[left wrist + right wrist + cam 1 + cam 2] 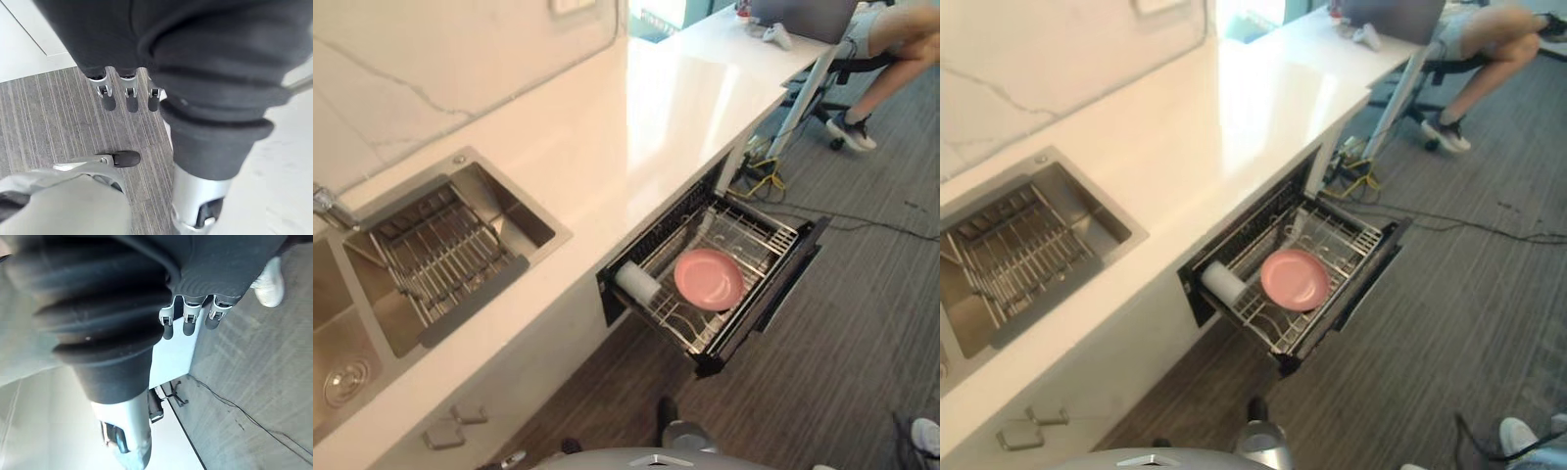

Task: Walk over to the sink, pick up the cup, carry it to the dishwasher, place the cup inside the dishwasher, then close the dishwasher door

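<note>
Cup (636, 284) lies beside a pink plate (709, 279) in the open dishwasher (771, 294), mid-frame. Left hand (131, 100) and right hand (188, 325): fingers relaxed, empty.

The sink (514, 206) sits left in the counter (636, 127); the open dishwasher (773, 294), lower right, holds a cup (636, 284) beside a plate (709, 279).

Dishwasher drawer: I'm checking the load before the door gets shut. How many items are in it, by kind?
Plates: 1, the pink plate
Cups: 1, the white cup, lying on its side
Total: 2 items in the open dishwasher drawer
</note>
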Robot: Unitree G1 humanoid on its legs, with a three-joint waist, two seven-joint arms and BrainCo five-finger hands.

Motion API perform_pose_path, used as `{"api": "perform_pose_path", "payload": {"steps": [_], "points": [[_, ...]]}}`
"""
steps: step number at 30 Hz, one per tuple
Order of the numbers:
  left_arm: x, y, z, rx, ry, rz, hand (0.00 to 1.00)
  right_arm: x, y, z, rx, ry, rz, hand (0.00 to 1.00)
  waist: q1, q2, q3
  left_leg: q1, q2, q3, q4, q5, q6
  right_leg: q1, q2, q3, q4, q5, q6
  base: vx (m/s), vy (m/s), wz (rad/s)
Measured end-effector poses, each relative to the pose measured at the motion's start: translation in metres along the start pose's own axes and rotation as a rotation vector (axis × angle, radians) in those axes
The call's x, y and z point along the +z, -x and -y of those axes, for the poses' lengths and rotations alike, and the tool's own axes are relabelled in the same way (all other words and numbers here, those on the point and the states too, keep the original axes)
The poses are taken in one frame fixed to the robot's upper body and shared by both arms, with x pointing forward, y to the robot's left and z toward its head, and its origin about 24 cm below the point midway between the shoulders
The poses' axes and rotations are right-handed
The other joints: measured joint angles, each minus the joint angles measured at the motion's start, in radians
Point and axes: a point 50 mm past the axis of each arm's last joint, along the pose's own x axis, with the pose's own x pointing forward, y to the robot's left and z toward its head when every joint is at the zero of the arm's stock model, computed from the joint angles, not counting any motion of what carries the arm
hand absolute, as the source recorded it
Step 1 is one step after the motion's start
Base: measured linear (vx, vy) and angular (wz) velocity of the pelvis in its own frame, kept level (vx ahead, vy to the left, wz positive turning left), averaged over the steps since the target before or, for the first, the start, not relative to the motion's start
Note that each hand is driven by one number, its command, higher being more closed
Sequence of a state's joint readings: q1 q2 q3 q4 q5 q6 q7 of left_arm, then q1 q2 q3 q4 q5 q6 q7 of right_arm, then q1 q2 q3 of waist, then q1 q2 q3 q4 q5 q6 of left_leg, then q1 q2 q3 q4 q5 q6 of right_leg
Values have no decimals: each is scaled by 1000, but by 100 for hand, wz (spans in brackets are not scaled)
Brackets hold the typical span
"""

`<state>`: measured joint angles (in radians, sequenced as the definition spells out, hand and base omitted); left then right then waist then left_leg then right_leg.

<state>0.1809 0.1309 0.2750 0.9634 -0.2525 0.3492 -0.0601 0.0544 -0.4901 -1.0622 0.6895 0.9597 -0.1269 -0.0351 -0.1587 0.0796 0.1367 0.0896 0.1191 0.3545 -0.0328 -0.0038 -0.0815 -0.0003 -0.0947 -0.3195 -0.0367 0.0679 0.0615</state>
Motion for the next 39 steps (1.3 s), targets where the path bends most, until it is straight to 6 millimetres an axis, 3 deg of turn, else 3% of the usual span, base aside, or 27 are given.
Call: {"api": "perform_pose_path", "payload": {"steps": [4,9,13,15,18,22,27,28,30,32,37,39], "points": [[-10,-2,15,-46,26,-25,0,-55,30,17,26,-174,-138,0,49,34,5,-20,3,2,15,-4,-10,4,-14,-43,13,-7,-6,-66,19,26],[-20,-3,38,-107,112,-53,0,-99,57,-17,185,-201,-279,0,97,90,21,-49,17,89,16,-4,4,-17,-65,-124,70,-31,7,-30,63,50],[-17,-3,39,-112,114,-31,0,-121,68,-39,235,-214,-348,0,127,99,29,-90,10,91,15,32,12,-77,-112,-164,170,-76,21,26,45,43],[-17,-3,42,-120,134,-12,0,-122,71,-35,224,-212,-331,0,142,97,46,-89,-6,77,15,48,21,-84,-149,-185,231,-110,35,89,33,39],[-18,-3,43,-124,146,-2,0,-125,75,-32,227,-176,-323,0,140,97,54,-89,-27,53,15,53,22,-92,-191,-208,299,-152,51,92,8,29],[-17,-3,45,-126,131,15,0,-130,79,-41,252,-110,-337,0,144,85,57,-99,-51,39,15,109,-14,-83,-227,-242,322,-176,60,41,-36,28],[-15,-3,46,-132,93,22,0,-141,83,-78,363,-3,-382,0,151,85,56,-135,-59,-4,8,215,-10,-50,-231,-323,303,-171,54,-71,-66,46],[-16,-3,48,-137,71,18,0,-143,82,-98,419,33,-390,0,160,85,56,-145,-59,-28,-10,257,-6,-39,-224,-354,291,-166,46,-144,-42,48],[-20,-3,49,-143,61,6,0,-145,80,-107,441,51,-409,0,169,96,50,-145,-57,-44,-24,270,2,-32,-216,-372,286,-164,41,-141,-21,36],[-25,-3,52,-154,43,-9,0,-141,70,-121,460,119,-422,0,198,115,37,-158,-57,-63,-27,282,5,-28,-211,-402,286,-172,38,-163,3,35],[-46,-1,41,-142,59,-53,0,-148,72,-139,535,216,-469,0,211,113,38,-191,-60,-109,-24,291,14,-25,-210,-447,292,-171,36,-124,20,31],[-54,-1,36,-128,64,-64,0,-149,73,-161,575,209,-469,0,213,110,44,-217,-60,-114,-23,291,14,-46,-216,-455,304,-173,26,-79,45,13]]}}
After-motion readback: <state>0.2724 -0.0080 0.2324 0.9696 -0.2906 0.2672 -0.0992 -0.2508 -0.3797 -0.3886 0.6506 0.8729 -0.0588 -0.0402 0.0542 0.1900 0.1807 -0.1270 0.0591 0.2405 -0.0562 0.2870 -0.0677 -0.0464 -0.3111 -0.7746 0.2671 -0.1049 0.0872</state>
